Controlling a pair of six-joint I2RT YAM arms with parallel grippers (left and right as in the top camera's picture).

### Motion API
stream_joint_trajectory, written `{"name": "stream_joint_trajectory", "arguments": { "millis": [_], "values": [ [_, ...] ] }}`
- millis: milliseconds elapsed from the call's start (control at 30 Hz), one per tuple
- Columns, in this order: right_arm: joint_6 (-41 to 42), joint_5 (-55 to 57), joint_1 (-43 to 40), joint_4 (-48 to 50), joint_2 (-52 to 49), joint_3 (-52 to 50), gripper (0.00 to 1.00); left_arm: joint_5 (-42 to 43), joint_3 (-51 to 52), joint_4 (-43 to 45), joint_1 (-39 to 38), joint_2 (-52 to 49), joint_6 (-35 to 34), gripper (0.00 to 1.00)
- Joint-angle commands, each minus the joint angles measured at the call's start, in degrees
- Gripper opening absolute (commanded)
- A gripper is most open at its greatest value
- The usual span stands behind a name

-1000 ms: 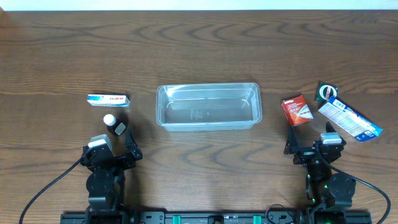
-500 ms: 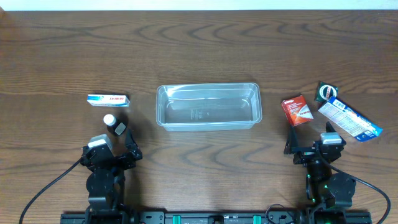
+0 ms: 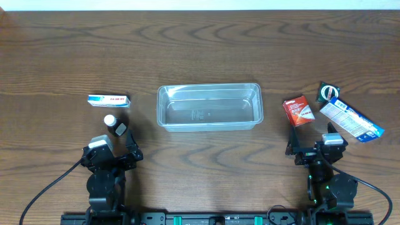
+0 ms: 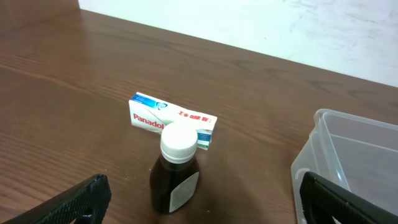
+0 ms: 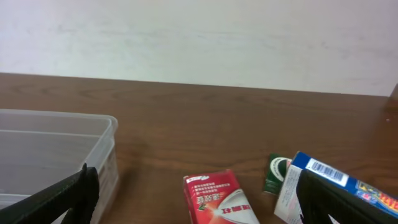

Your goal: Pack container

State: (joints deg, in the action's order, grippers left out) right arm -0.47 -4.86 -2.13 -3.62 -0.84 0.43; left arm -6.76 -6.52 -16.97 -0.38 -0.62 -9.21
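This looks like a robot test room, a kind of lab. Two robot arms, the left arm [image 3: 103, 178] and the right arm [image 3: 328, 184], sit at the near edge of a brown wooden tabletop [image 3: 200, 44]. They are fixed on a black rail [image 3: 200, 219], and black cables [image 3: 50, 185] run from them. Behind the tabletop is a plain white wall [image 5: 199, 37]. A few small things are laid out apart from each other: a medicine box [image 3: 109, 100], a little brown bottle [image 3: 115, 125], a clear tub [image 3: 206, 114], a red packet [image 3: 298, 111] and a blue and white packet [image 3: 351, 119].
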Motion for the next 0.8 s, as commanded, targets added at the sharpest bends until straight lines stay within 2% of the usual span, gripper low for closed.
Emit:
{"name": "stream_joint_trajectory", "arguments": {
  "millis": [0,100,267,400,500,667,767],
  "values": [
    [-3.06,3.50,-0.48,-0.31,0.46,-0.11,0.99,0.13,0.81,-1.88,0.31,0.39,-0.09,0.98],
    [-3.04,5.25,-0.48,-0.31,0.46,-0.11,0.99,0.13,0.81,-1.88,0.33,0.39,-0.09,0.98],
    [-2.82,1.29,-0.48,-0.20,0.44,0.50,0.99,0.13,0.81,-1.88,0.33,0.39,-0.09,0.98],
    [-2.12,-0.79,-0.48,-5.20,-2.97,5.62,0.99,0.13,0.81,-1.88,0.33,0.39,-0.09,0.98],
    [-2.12,-1.03,-0.48,-8.09,-10.62,12.50,0.99,0.13,0.81,-1.88,0.33,0.39,-0.09,0.98],
    [-2.19,-3.58,-0.48,-14.12,-30.80,30.64,0.99,0.13,0.81,-1.88,0.33,0.39,-0.09,0.98],
    [-2.19,-5.07,-0.48,-23.26,-43.87,44.04,0.99,0.13,0.81,-1.88,0.33,0.39,-0.09,0.98]
  ]
}}
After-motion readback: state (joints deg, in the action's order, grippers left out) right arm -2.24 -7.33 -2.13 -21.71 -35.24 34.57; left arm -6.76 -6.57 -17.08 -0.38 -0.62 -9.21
